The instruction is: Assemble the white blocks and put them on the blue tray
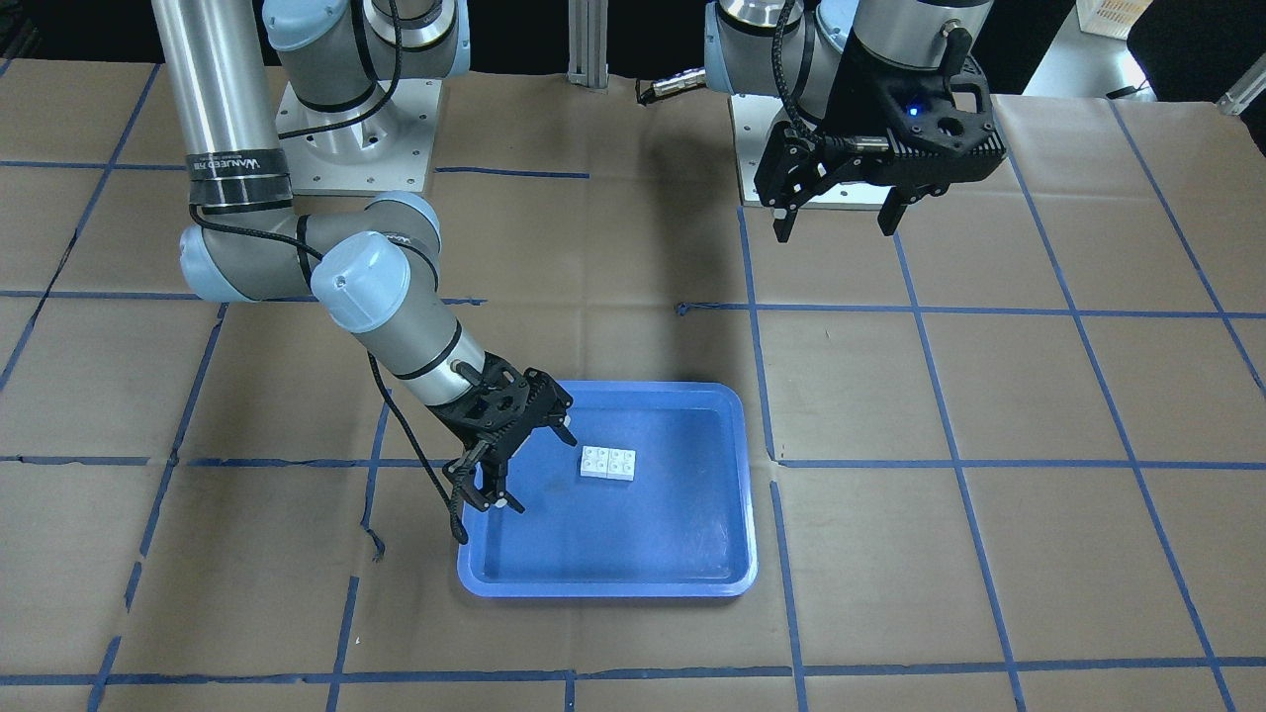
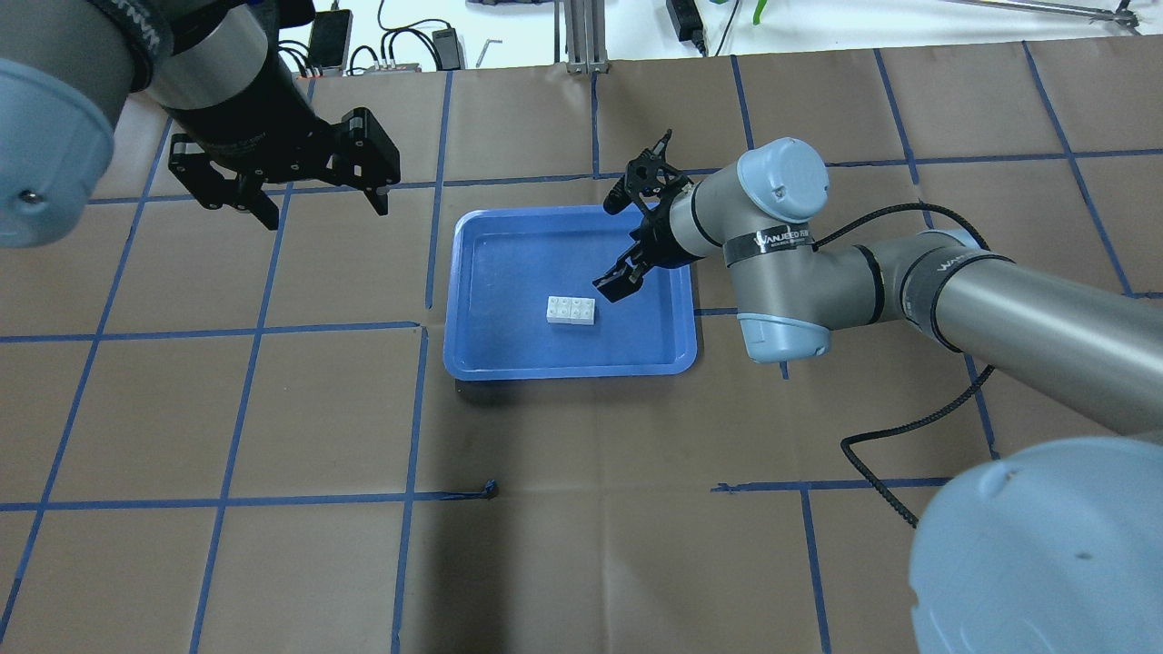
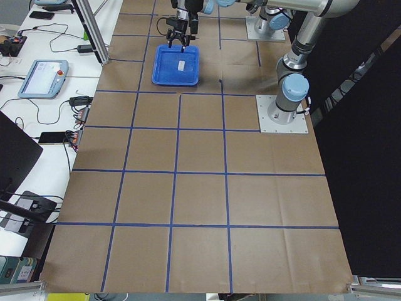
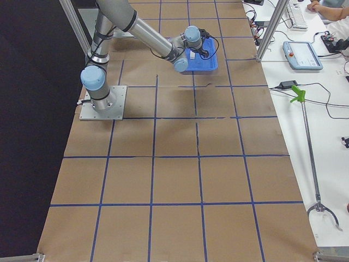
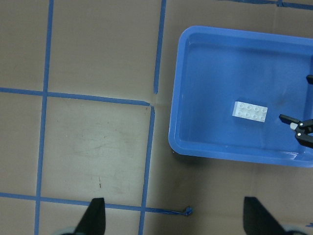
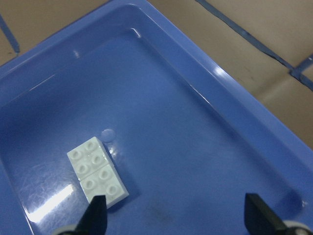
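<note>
Two white blocks [image 1: 608, 463] lie side by side, touching, studs up, on the floor of the blue tray [image 1: 608, 590]. They also show in the overhead view [image 2: 571, 310] and both wrist views [image 5: 250, 111] [image 6: 98, 170]. My right gripper [image 1: 539, 472] is open and empty, low over the tray, just beside the blocks and not touching them; in the overhead view it [image 2: 616, 243] is at the tray's right part [image 2: 568, 371]. My left gripper [image 2: 324, 211] is open and empty, raised above the paper well to the left of the tray.
The table is covered in brown paper with a grid of blue tape. The arms' base plates [image 1: 356, 129] [image 1: 762, 148] stand at the robot's side. Desks with cables and a tablet [image 3: 41, 78] border the table's far side.
</note>
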Robot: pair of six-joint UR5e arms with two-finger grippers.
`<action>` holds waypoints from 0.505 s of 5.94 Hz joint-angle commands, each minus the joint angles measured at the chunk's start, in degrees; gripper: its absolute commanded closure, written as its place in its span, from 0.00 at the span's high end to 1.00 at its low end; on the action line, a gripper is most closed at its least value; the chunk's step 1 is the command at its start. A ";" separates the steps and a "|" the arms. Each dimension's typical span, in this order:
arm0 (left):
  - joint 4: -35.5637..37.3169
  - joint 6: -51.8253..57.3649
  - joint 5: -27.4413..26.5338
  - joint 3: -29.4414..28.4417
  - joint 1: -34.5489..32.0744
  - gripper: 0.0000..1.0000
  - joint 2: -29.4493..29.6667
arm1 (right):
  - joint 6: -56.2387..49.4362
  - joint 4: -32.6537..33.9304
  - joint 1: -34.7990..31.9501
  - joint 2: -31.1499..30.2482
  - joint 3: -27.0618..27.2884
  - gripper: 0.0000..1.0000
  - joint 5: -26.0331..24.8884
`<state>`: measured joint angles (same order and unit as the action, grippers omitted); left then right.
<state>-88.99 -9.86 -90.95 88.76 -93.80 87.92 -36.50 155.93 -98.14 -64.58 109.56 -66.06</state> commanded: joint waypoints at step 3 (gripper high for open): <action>-0.39 0.02 -0.02 0.01 -0.07 0.99 -0.21 | 13.70 -43.19 1.54 -4.86 -19.57 1.00 -16.71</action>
<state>-89.32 -9.84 -90.96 88.74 -93.89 87.76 -26.57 126.83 -97.37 -68.98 97.26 -79.86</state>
